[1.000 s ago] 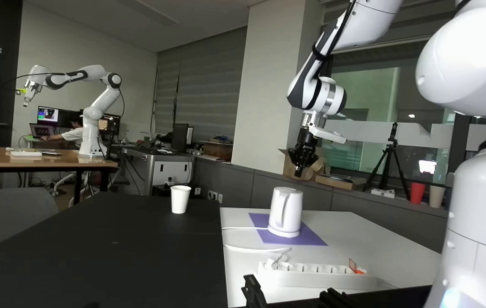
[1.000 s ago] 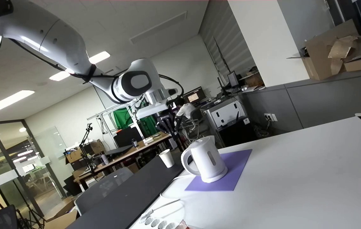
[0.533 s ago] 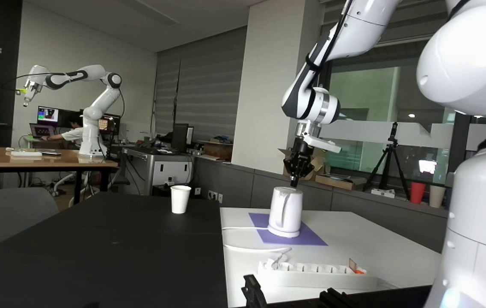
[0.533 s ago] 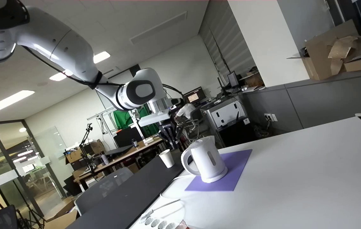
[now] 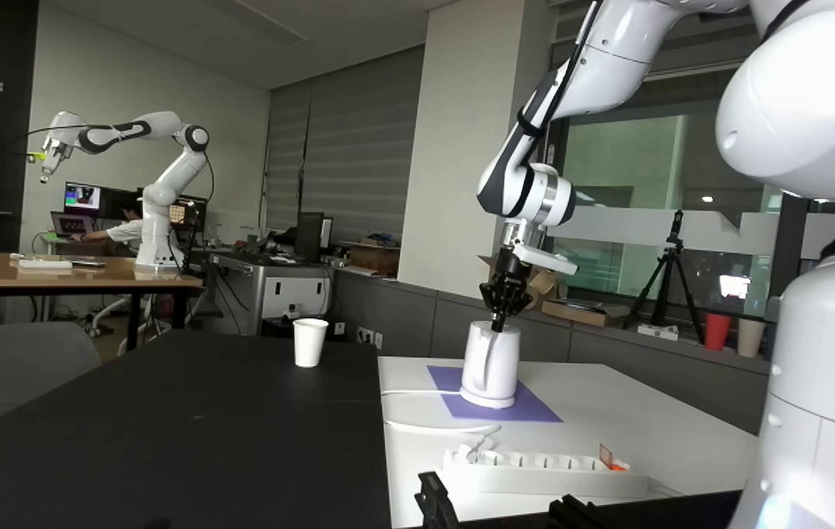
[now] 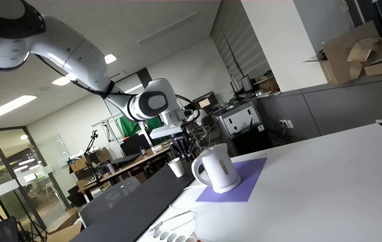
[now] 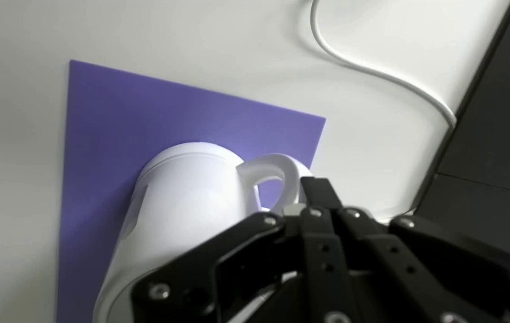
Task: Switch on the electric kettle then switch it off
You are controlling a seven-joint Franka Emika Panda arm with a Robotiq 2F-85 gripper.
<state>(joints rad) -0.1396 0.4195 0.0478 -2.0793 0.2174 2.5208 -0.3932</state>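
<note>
My hand (image 5: 497,324), closed on nothing I could see, hung just beside the top of the handle (image 7: 292,179) of a white kettle (image 7: 183,215); touching or not, I couldn't tell. Nothing showed the kettle switched on, so I judged both presses, on then off, were left. The kettle stood upright on a purple mat (image 7: 116,116), near the edge where the worktop (image 6: 312,185) met the black table (image 5: 197,411). On that table stood a paper cup (image 5: 309,343).
</note>
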